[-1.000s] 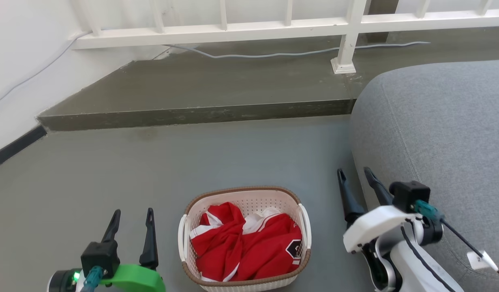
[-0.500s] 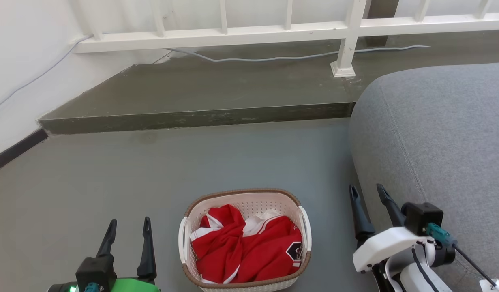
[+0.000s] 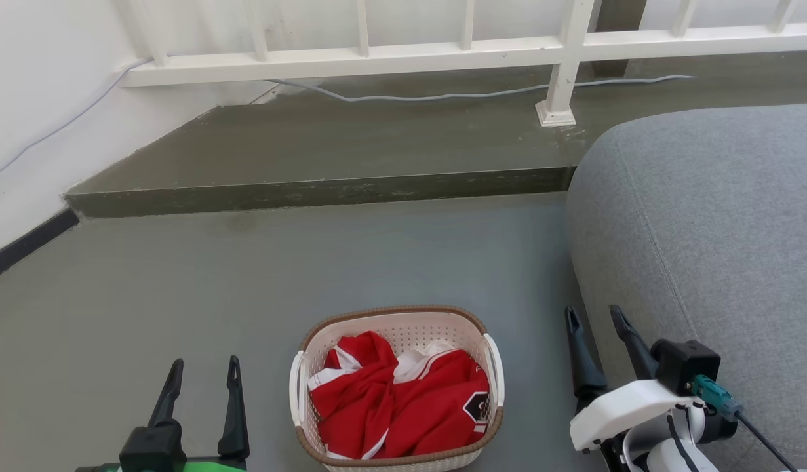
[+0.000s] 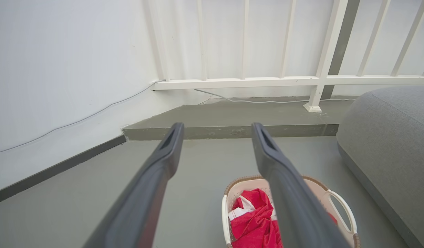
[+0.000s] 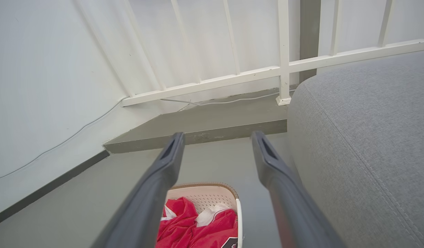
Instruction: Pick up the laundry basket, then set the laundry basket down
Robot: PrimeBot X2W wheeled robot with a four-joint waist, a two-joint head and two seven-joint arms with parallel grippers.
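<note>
The laundry basket [image 3: 403, 324] rests on the grey floor at the bottom centre of the head view, cream with a brown rim, white side handles and red-and-white clothing inside. It also appears low in the left wrist view [image 4: 339, 203] and the right wrist view [image 5: 206, 194]. My left gripper [image 3: 204, 370] is open to the basket's left, apart from it and holding nothing. To the basket's right, beside the grey cushion, my right gripper [image 3: 593, 318] is open with nothing between its fingers.
A large grey cushion [image 3: 705, 216] bulks at the right, close to the right arm. A raised concrete step [image 3: 324, 190] crosses behind the basket, with a white railing [image 3: 442, 52] and a cable on it. A white wall [image 3: 23, 118] runs along the left.
Both grippers have drawn back toward the bottom of the head view, still open. The view itself has shifted slightly. The basket lies where it was.
</note>
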